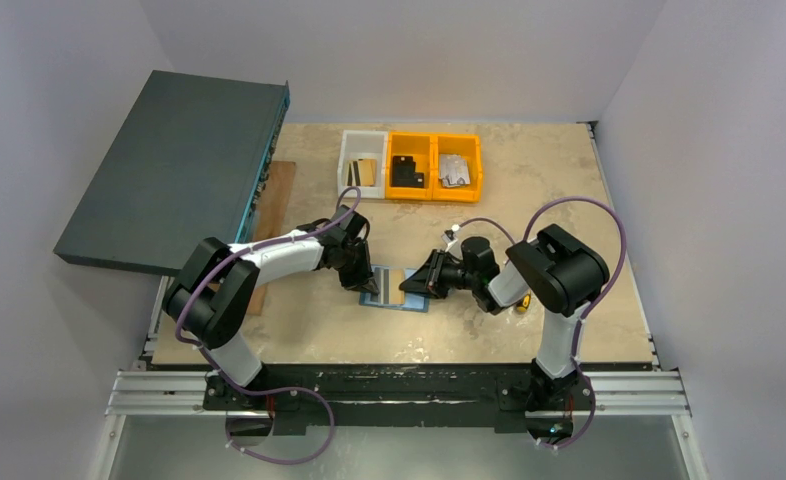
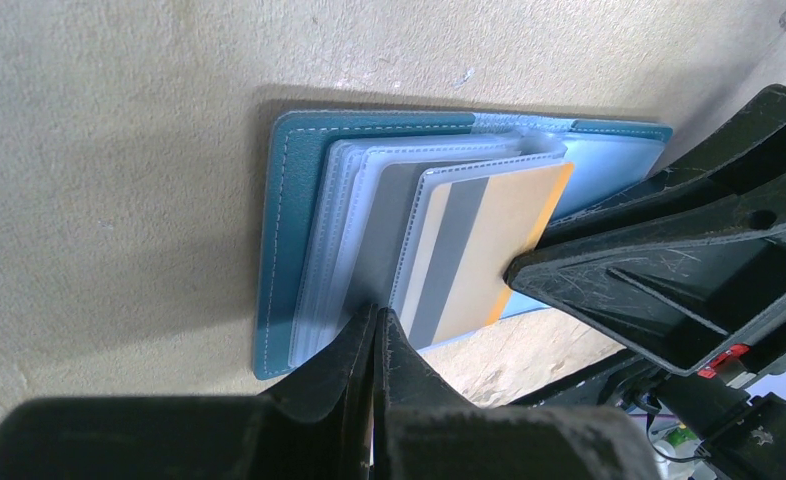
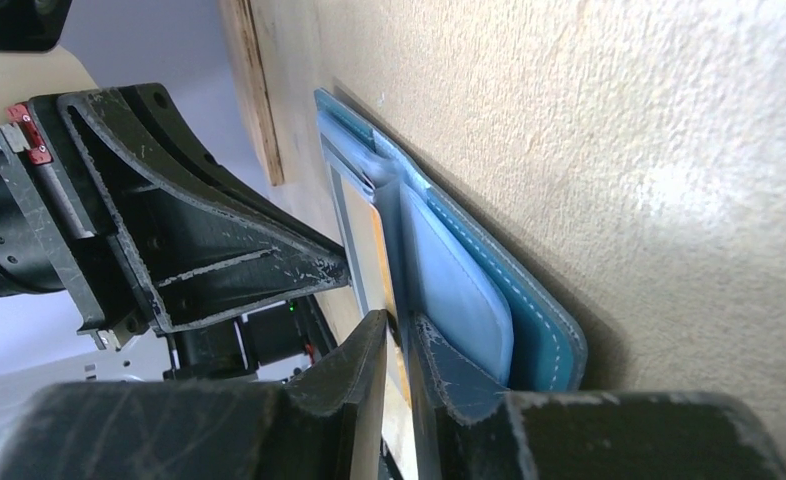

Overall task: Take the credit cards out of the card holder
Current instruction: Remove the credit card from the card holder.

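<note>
The card holder (image 2: 284, 250) lies open on the table (image 2: 119, 150); left claw (image 2: 377, 325), shut and empty, pins its sleeves; right claw (image 3: 399, 320) pinches the gold-tan card (image 2: 499, 240) jutting from its top sleeve; card judged thin, stiff, slick; hold the exposed edge, draw flat; grey card (image 2: 384, 230) sits deeper.

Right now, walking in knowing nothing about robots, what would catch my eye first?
The open teal card holder at the centre, worked from both sides: the left gripper is shut, tips on its clear sleeves, while the right gripper pinches a gold-tan card poking out. Next, the bright yellow bins at the far edge and the big dark box propped at the far left.
</note>
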Controlling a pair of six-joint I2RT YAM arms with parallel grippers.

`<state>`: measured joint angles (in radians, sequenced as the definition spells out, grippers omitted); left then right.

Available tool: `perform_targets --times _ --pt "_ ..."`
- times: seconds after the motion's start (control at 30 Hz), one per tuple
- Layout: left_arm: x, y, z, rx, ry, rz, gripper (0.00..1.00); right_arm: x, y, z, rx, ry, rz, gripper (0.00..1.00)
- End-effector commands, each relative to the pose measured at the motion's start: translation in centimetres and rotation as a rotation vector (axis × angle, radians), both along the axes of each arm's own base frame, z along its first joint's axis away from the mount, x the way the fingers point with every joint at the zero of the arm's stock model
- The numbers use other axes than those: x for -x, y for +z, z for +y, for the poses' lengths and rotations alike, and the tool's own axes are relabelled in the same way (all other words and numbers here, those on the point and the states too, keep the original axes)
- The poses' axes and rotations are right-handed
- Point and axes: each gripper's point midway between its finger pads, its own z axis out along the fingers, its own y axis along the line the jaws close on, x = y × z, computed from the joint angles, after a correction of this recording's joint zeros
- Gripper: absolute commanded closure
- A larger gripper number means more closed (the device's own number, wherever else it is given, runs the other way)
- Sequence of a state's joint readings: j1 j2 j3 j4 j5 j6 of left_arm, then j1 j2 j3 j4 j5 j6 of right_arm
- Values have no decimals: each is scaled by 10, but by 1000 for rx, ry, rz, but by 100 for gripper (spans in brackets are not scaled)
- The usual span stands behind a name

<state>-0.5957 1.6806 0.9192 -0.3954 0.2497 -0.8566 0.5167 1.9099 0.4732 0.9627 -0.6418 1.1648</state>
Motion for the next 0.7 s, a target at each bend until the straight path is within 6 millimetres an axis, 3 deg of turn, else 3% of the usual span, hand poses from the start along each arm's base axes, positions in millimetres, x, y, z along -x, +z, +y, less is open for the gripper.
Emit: perform_targets --times 0.0,0.13,0.4,0.67 --pt "18 -34 35 -174 29 83 100 -2 13 -1 -23 -9 -51 84" --pt "18 -34 35 -176 29 82 100 -2 13 -1 -23 -11 -49 85" --pt "18 -35 36 -182 30 83 100 -3 15 -5 -15 -27 -55 99" --pt "19 -35 37 -189 31 87 100 -7 11 -23 71 -62 -72 100"
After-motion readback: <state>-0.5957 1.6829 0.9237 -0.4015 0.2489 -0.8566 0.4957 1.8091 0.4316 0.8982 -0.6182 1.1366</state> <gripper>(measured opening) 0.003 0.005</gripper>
